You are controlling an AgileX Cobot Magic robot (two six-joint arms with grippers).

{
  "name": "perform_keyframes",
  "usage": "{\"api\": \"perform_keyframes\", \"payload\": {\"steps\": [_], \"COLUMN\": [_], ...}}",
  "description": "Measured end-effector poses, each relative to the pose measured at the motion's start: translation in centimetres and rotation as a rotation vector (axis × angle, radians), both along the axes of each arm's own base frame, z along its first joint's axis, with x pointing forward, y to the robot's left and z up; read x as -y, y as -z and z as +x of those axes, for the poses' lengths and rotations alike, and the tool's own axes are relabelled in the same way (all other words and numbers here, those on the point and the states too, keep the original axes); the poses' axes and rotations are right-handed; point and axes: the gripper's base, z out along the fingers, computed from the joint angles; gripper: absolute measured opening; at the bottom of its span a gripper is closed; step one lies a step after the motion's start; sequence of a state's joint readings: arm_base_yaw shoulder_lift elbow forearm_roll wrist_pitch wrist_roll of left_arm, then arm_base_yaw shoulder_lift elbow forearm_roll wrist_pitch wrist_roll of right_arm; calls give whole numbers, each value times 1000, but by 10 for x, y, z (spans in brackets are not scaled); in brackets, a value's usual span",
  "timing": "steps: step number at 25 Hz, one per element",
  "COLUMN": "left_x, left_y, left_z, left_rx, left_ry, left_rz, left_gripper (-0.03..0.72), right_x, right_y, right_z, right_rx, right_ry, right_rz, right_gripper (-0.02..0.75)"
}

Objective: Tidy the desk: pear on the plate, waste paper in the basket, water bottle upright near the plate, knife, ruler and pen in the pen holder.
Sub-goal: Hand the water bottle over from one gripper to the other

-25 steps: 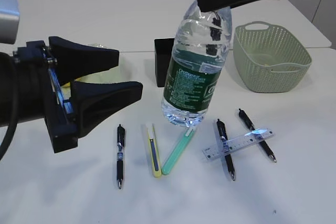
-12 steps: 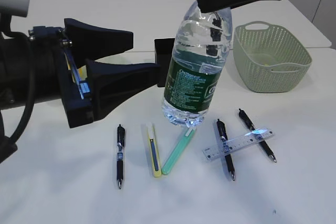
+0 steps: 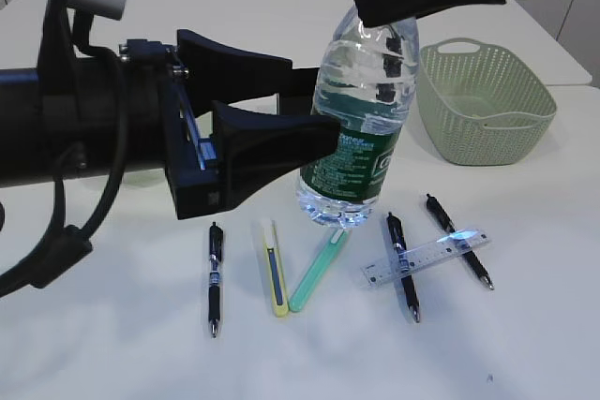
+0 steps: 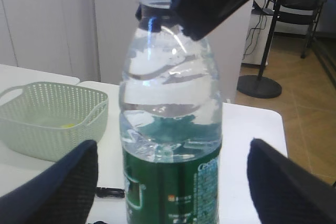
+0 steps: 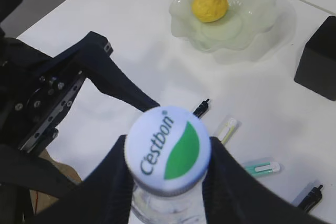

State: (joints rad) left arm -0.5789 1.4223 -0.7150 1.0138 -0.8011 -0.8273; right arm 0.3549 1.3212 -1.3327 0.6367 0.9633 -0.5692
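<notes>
Right claw (image 5: 167, 166) grips water bottle (image 3: 361, 110) neck; open left claw (image 3: 305, 100) flanks bottle body. Right wrist alone shows pear (image 5: 210, 2) on plate (image 5: 262, 3).

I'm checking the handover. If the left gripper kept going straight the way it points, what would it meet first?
Most likely the water bottle: it stands centred between the open left gripper's fingers, held at the neck by the right gripper. How close they are is unclear.

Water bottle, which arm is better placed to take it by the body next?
Left. The left gripper is open with its fingers either side of the water bottle at label height, while the right gripper is already shut on the neck under the cap.
</notes>
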Motion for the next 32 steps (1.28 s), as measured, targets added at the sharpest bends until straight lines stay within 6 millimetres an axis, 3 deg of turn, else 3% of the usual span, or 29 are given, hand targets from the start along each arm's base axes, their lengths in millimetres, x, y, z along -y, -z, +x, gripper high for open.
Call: {"api": "perform_keyframes", "payload": {"steps": [5,12,18,24,32], "left_x": [14,17,24,32,35], "left_y": [-2,-4,2,-7,6], "left_z": [-3,-1,8,16,17], "left_rx": [4,-6,-52,-41,-85], "left_ry": [47,49,51,69,100], "left_rz": [-2,-8,-7,-24,24], "left_gripper": [636,636,636,634,627], "right_x": [0,0,0,0,0], "right_y": [0,1,1,1,1], "right_z": [0,0,-1,-2,-2], "right_rx": [0,-1,-12,-15,-16], "right_ry": [0,-4,-13,-17,-18], "right_rz": [0,-9,-13,-12,-8], "right_gripper": [249,249,249,249,249]}}
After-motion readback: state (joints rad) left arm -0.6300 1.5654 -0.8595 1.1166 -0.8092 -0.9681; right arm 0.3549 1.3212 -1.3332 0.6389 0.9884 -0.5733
